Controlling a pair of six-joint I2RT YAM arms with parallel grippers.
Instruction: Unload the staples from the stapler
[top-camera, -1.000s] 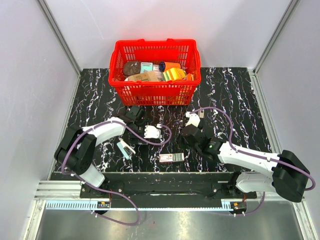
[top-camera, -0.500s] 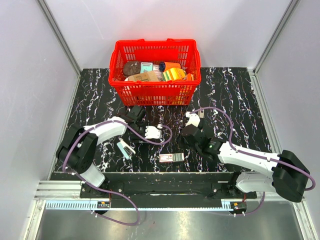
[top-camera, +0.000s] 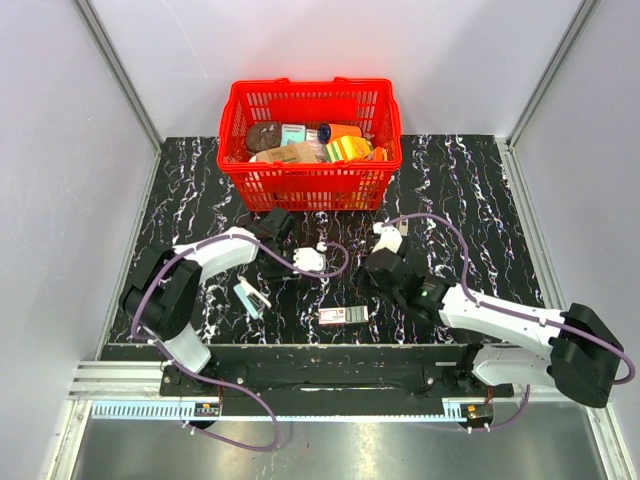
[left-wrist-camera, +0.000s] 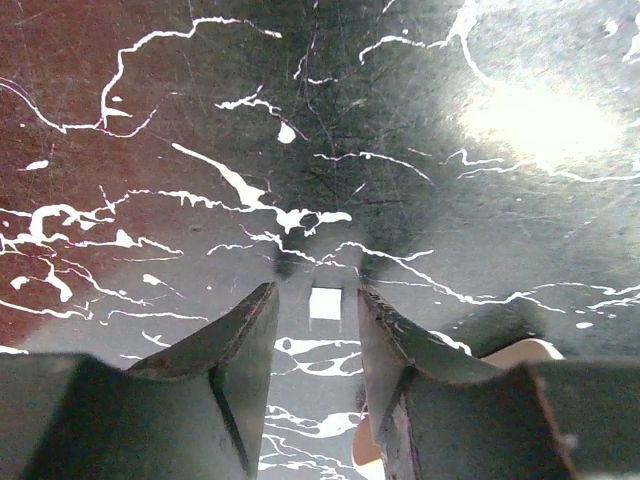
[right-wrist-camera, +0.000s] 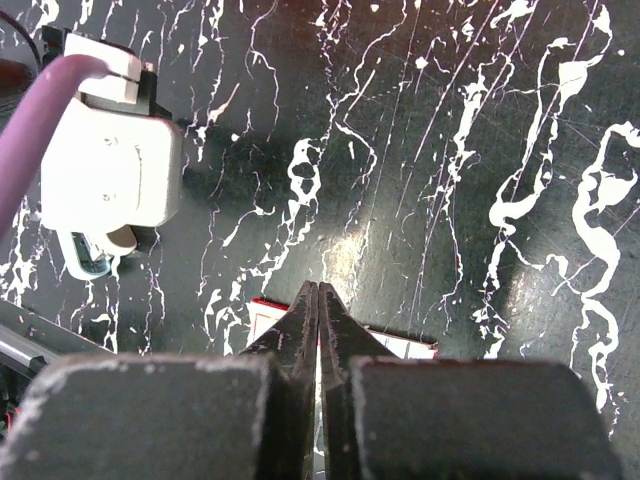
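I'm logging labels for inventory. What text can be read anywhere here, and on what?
No text is legible.
Print on the box: too small.
Labels on packages in the basket: blurred.
The rail stickers: too small.
The stapler: no print visible.

No writing can be read in any view. The white-and-red box (top-camera: 343, 315) on the table bears dark print on its top face, too small to make out. The packages (top-camera: 300, 152) in the red basket (top-camera: 310, 186) carry coloured labels in brown, yellow, orange and teal, but their words are blurred from the top camera. The wrist views show no lettering.
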